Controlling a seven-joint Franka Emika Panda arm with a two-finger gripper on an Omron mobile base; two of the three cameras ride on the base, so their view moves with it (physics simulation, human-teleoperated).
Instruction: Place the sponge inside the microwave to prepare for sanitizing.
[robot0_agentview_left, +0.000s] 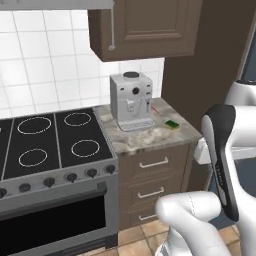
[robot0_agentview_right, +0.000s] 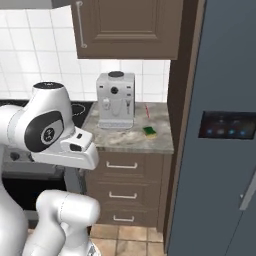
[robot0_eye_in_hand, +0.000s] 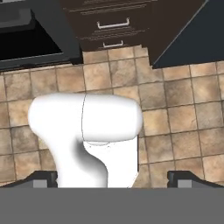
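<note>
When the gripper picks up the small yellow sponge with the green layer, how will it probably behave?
The small flat yellow sponge with green scrub layer probably is light and squashes somewhat under the fingers. Lying flat on the speckled stone counter, it should not roll or tip, but may slide if pushed.

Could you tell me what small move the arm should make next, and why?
Probably lift and swing the gripper toward the sponge. Its fingertips stand wide apart with nothing between them, pointing down at the floor tiles, while the sponge lies untouched on the counter, right of the coffee machine.
</note>
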